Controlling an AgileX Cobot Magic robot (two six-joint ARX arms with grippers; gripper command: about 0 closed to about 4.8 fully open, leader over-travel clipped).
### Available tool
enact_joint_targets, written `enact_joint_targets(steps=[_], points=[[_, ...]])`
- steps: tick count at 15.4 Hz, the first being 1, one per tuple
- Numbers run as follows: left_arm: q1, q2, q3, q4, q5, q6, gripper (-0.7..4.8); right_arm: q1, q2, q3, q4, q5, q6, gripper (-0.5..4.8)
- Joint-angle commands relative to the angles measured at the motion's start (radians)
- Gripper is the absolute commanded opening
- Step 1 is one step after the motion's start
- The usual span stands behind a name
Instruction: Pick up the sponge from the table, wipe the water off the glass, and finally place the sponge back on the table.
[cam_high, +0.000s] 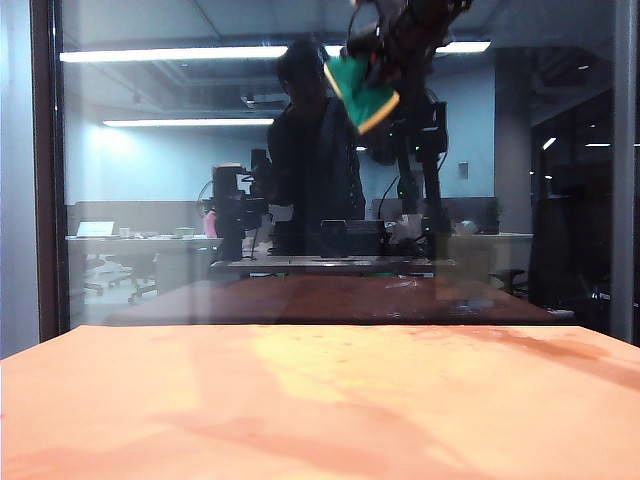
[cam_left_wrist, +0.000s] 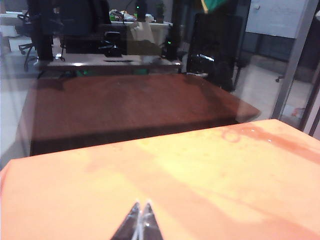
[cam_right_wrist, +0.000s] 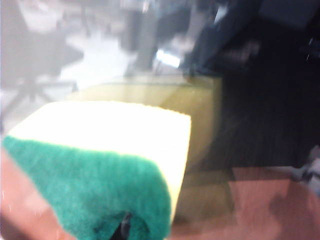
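- Right claw (cam_high: 385, 60) at twelve o'clock, clamped on the sponge (cam_high: 358, 92) against the glass (cam_high: 200, 180).
- Left claw (cam_left_wrist: 139, 222) together, low over the surface (cam_left_wrist: 200, 190).

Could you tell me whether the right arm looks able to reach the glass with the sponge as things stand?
Probably yes: the right gripper holds the sponge high against the glass, with nothing between them.
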Motion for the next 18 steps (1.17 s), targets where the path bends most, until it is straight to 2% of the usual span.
enact_joint_targets(steps=[1,11,18], points=[[0.000,0.001,0.002,0.023,0.002,0.004,-0.06,-0.008,0.056,0.002,-0.082,0.028,-0.019,-0.06],[0.000,0.001,0.002,0.034,0.001,0.004,-0.06,-0.007,0.104,-0.032,-0.148,0.050,-0.018,-0.06],[0.000,0.001,0.002,0.034,0.001,0.004,-0.06,-0.008,0.053,-0.018,-0.032,0.080,-0.018,-0.06]])
